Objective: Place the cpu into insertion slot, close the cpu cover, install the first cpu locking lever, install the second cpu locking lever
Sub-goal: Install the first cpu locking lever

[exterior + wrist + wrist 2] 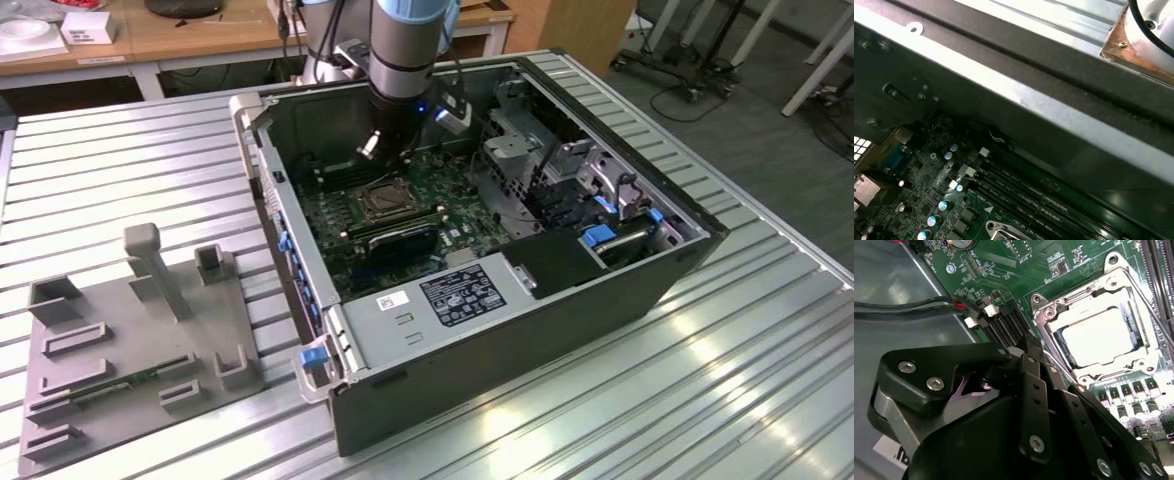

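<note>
In the exterior view my gripper [376,148] reaches down into the open computer case, just behind the insertion slot [382,203] on the green board. In the second wrist view the cpu [1098,336] lies flat in the slot, its pale metal top showing through the window of the cpu cover [1134,364], which lies down over it. A thin locking lever [1155,316] runs along one side of the socket. The gripper's black fingertips [1029,347] are together near the socket's corner, with nothing seen between them. A corner of the socket frame [999,231] peeks into the first wrist view.
The case's steel wall [267,150] rises close behind the arm. A grey box with a white label [461,295] and a drive cage [561,170] crowd the other sides. Black cables [904,307] and long memory slots [1054,210] lie near the socket. A grey fixture [134,340] sits at the exterior view's left.
</note>
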`<state>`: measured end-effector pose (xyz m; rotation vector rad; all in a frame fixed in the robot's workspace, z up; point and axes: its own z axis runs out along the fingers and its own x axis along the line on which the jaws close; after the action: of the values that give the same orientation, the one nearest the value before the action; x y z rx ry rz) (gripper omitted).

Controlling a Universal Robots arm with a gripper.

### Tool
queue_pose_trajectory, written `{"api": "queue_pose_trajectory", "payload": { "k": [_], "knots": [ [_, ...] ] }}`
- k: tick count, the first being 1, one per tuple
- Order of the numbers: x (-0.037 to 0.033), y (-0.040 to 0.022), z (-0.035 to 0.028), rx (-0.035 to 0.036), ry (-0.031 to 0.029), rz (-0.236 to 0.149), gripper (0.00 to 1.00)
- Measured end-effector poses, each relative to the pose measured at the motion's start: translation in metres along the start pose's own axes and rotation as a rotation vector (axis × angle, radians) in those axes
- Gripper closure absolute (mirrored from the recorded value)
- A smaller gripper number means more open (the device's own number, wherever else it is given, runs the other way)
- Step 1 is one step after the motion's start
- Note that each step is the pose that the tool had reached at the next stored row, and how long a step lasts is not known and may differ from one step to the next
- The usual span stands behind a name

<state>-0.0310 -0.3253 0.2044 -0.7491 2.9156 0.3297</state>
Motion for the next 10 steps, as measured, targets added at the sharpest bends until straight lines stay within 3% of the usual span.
{"api": "queue_pose_trajectory", "payload": {
  "k": [10],
  "knots": [
    [-0.0001,-0.0023,0.0062,-0.0036,0.0064,-0.028,0.89]
  ]
}}
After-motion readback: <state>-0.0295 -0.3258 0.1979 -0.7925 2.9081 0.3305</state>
